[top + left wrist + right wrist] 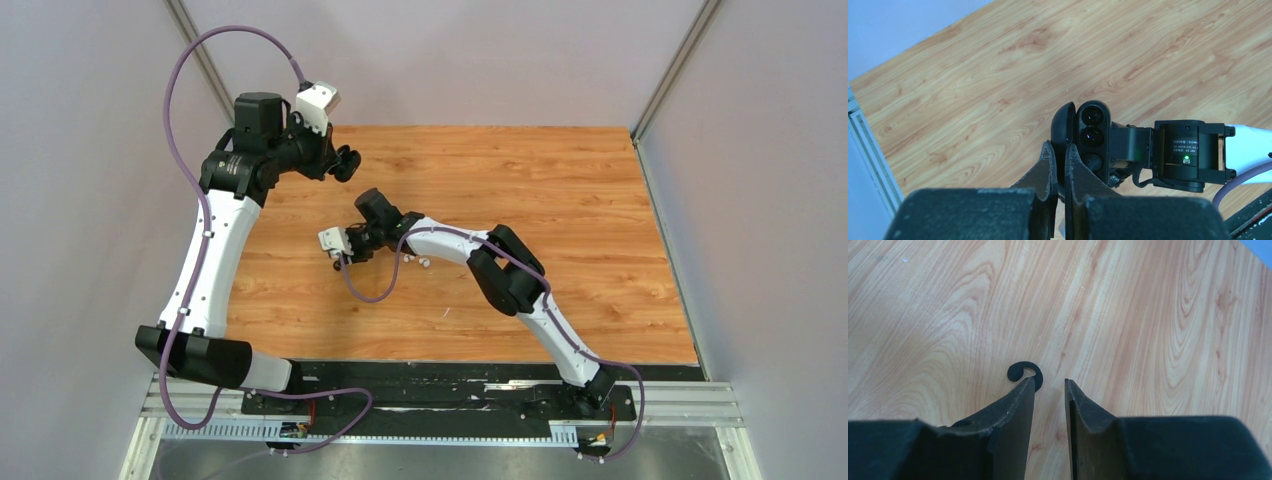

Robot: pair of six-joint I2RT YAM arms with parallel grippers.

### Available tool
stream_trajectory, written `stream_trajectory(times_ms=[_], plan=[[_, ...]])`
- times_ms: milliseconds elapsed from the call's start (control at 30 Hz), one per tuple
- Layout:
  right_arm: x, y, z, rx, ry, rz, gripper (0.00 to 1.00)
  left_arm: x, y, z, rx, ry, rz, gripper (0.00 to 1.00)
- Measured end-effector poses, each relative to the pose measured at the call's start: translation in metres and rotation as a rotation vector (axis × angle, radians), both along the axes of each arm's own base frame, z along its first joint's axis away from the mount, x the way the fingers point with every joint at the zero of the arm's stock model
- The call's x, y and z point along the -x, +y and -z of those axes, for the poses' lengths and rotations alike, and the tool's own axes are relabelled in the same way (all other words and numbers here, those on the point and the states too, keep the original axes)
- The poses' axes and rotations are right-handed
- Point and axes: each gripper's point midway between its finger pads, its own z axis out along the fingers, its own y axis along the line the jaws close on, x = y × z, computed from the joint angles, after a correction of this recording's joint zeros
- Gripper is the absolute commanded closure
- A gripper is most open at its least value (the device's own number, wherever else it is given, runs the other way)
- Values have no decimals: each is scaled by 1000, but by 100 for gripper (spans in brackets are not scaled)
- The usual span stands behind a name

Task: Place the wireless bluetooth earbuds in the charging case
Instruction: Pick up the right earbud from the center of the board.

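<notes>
My left gripper (1060, 147) is raised above the table's far left (347, 160) and is shut on an open black charging case (1092, 131). Its lid (1062, 122) stands to the left, and I cannot tell whether the two round sockets are filled. My right gripper (1049, 382) is low over the wood left of centre (340, 262), with its jaws a little apart and nothing between them. A small black hook-shaped piece (1024, 371) lies on the table, touching its left fingertip (1029, 386). Two tiny white earbuds (417, 261) lie beside the right forearm. The black buds are not identifiable.
The wooden table (560, 200) is walled in by grey panels on the left, back and right. The right arm's wrist motor (1188, 155) lies to the right of the held case in the left wrist view. A purple cable (370, 290) loops under the right wrist.
</notes>
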Motion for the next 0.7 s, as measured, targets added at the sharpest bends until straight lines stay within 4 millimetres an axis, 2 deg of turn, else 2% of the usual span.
stream_trajectory(times_ms=[333, 567, 700], plan=[[6, -5, 3, 26, 14, -32, 69, -1, -1, -1, 3, -6, 3, 100], [14, -13, 12, 71, 58, -36, 70, 0, -2, -2, 7, -5, 8, 100], [15, -15, 14, 83, 68, -37, 74, 0, -2, -2, 8, -4, 9, 100]])
